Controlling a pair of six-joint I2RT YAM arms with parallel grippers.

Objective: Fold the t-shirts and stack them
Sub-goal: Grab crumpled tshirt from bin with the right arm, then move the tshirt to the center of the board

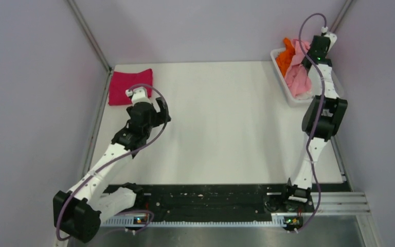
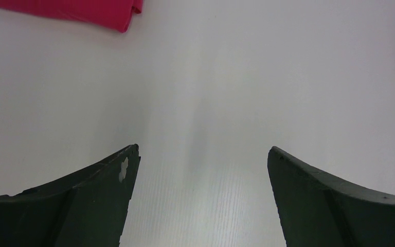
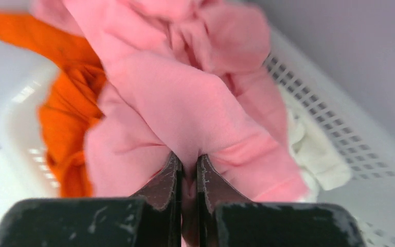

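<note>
A folded magenta-red t-shirt [image 1: 129, 86] lies at the table's far left corner; its edge shows in the left wrist view [image 2: 82, 10]. My left gripper [image 1: 160, 110] is open and empty, well above the bare table just right of it [image 2: 201, 152]. My right gripper [image 3: 189, 160] is shut on a fold of the light pink t-shirt [image 3: 185, 98], over the white basket [image 1: 283, 82] at the far right. The pink shirt [image 1: 298, 77] rises out of the basket. An orange t-shirt [image 3: 67, 113] and a white t-shirt [image 3: 313, 149] lie in the basket beside it.
The white slatted basket [image 3: 339, 128] stands against the right wall at the table's far right corner. Grey walls with metal posts enclose the white table [image 1: 221, 128] on the left, back and right. A black rail with the arm bases runs along the near edge.
</note>
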